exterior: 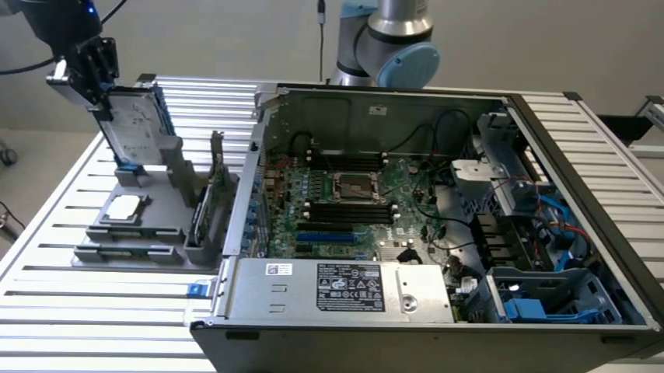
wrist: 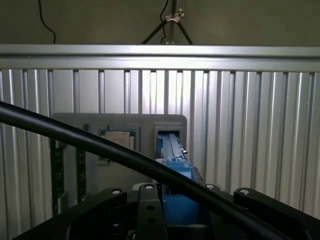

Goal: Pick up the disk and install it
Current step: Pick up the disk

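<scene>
The gripper (exterior: 102,99) clamps the top edge of the disk (exterior: 137,128) at the far end of the exterior view's left, its jaws closed on the blue carrier that frames the silver drive. The disk hangs upright on its narrow edge, label face out. Its lower end is at the tall slot of the grey holder (exterior: 145,183) on the bench (exterior: 93,330); whether it has cleared that slot cannot be told. Gripping from above looks like the sensible hold, since the slot's walls close off the lower sides.

In the wrist view the gripper (wrist: 182,212) looks straight down the carrier's blue edge (wrist: 172,165) to the holder (wrist: 70,125) below, and a black cable (wrist: 75,137) crosses the picture in front of it.

Other parts share the holder. A small square chip (exterior: 123,207) lies flat in a tray just near the disk's slot, and a thin card (exterior: 214,186) stands on edge on the side towards the open computer case (exterior: 581,132). That card and the case's raised side wall stand between the disk and the case's inside.

Inside the case lies a green circuit board (exterior: 347,202). A grey metal box (exterior: 343,287) with a label sits along the near edge. A cage with blue plastic parts (exterior: 529,307) sits at the near corner on the exterior view's right, tangled wires beside it. The arm's base (exterior: 389,43) rises beyond the far wall.
</scene>
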{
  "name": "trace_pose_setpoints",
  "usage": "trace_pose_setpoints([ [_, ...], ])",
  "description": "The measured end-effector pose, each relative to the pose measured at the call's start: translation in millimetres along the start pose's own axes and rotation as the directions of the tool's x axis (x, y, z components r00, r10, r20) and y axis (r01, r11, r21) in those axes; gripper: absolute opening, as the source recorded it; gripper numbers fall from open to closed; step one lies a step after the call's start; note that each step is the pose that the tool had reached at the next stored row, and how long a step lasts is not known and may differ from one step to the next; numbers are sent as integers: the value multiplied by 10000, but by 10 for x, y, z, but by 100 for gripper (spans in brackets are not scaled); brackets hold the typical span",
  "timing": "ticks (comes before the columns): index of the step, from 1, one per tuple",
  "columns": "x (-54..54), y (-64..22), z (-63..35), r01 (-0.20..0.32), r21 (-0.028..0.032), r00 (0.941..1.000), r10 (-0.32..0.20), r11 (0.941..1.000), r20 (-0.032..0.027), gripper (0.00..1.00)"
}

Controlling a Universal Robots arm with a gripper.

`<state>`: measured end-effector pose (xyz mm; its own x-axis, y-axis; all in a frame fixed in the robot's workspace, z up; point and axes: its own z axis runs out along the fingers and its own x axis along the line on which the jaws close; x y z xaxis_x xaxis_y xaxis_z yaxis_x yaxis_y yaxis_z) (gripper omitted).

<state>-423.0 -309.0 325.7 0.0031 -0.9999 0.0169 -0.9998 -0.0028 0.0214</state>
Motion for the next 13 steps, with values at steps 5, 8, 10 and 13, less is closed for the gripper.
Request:
trace_pose_setpoints([
  [5,4,5,-229,0,-1,10000,0,10000,0,33],
  [8,7,0,-364,2,-1,10000,-2,10000,0,33],
  [10,8,-27,-456,2,-1,10000,-2,10000,0,33],
  [13,11,-112,-595,1,-1,10000,-1,10000,0,33],
])
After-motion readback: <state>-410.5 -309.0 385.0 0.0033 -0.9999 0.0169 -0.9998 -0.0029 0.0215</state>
